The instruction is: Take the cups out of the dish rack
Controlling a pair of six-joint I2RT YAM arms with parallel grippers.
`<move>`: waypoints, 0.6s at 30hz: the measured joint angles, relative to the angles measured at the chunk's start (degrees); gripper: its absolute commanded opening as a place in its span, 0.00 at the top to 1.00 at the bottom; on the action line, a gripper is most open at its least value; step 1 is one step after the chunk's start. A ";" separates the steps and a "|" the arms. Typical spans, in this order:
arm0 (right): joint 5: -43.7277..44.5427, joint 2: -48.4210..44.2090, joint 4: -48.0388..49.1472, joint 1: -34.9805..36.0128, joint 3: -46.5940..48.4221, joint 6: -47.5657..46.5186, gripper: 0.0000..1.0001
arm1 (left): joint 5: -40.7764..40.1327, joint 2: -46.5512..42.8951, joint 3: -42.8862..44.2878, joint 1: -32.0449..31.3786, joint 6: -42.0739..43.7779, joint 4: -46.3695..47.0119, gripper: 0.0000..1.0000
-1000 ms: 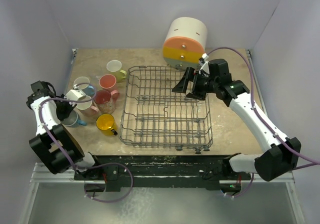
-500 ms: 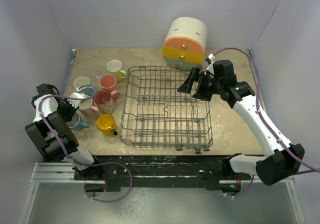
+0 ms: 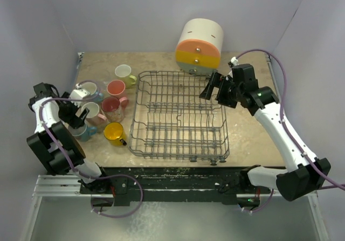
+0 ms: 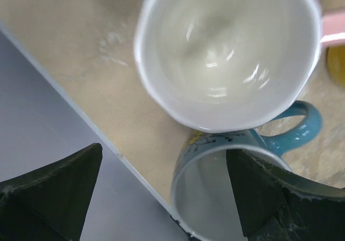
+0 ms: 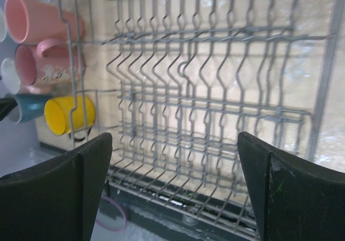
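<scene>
Dish rack (image 3: pixel 178 149) is showing no cups (image 3: pixel 110 109); all are standing left of it on the surface (image 3: pixel 253 138). Left end effector (image 4: pixel 164 160) is hanging released over the blue mug (image 3: pixel 85 131), farthest from the rack by the surface edge. A finger (image 4: pixel 253 192) looks to be overlapping the rim, so lifting could catch it and tip the mug over the edge. Right end effector (image 5: pixel 175 144) is hovering released above the rack.

Looks down on a tan counter (image 3: pixel 253 144) with the grey wire dish rack (image 3: pixel 141 90) at its middle. Finds the cups (image 3: pixel 111 107) clustered on the counter left of the rack: a lime-yellow cup (image 3: pixel 124 71) farthest back, a red cup (image 3: pixel 116 87) just nearer, and a yellow cup (image 3: pixel 114 132) nearest. Places the left fingers (image 3: pixel 82 115) low among the leftmost cups (their spread too small to judge). Sets the right fingers (image 3: pixel 206 90), parted, above the rack's far right corner, just before a cream-and-orange cylinder (image 3: pixel 199 44).
</scene>
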 measured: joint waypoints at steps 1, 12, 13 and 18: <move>1.40 -0.24 -0.37 0.00 0.37 -0.15 0.00 | 1.75 -0.39 1.53 0.00 -1.46 -0.79 0.00; 27.67 -13.55 5.84 0.00 -6.75 -3.04 0.00 | 33.40 -14.75 -3.69 -1.31 -27.82 11.63 0.01; 29.77 -14.82 6.93 0.00 -8.13 -3.72 0.00 | 35.71 -15.74 -5.99 -2.60 -28.15 12.44 0.01; 39.04 -16.83 12.04 0.00 -13.09 -8.20 0.00 | 34.21 -15.87 -18.01 -14.03 -40.44 24.04 0.01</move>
